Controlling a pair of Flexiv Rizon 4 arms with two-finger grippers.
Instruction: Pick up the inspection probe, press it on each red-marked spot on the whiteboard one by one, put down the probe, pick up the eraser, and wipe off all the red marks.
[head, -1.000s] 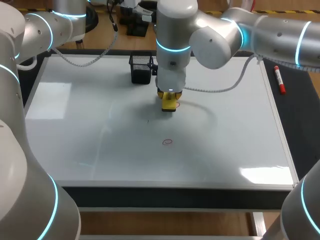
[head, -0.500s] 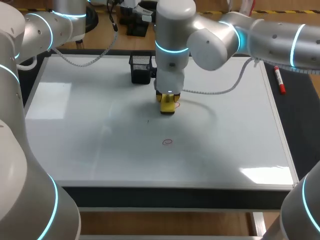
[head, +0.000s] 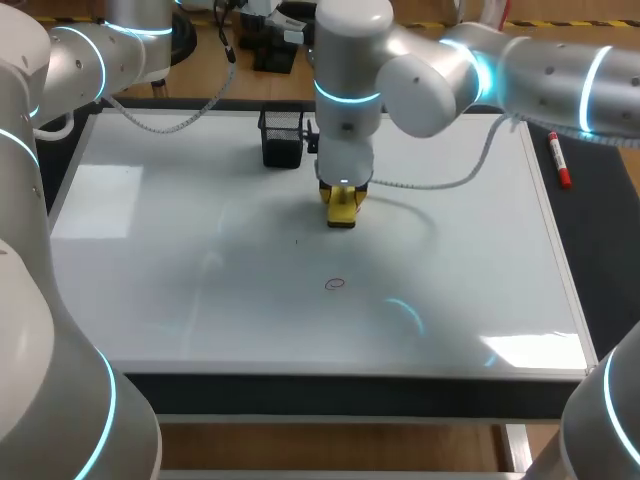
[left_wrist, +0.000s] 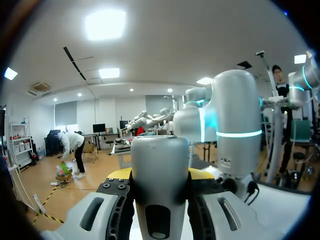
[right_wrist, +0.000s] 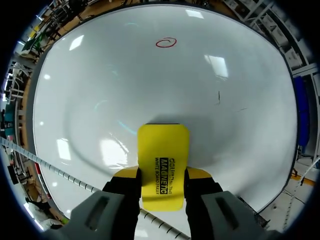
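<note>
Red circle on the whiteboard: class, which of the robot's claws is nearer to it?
Right. The right claw, gripping the yellow eraser, is at the whiteboard's middle, just beyond the red circle. The left claw points out at the room, the circle nowhere in its view.

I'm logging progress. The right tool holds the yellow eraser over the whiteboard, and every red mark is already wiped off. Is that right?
Not quite. One red circle is on the whiteboard, unwiped, ahead of the yellow eraser; the right wrist view shows it. The right tool does hold the eraser over the whiteboard.
</note>
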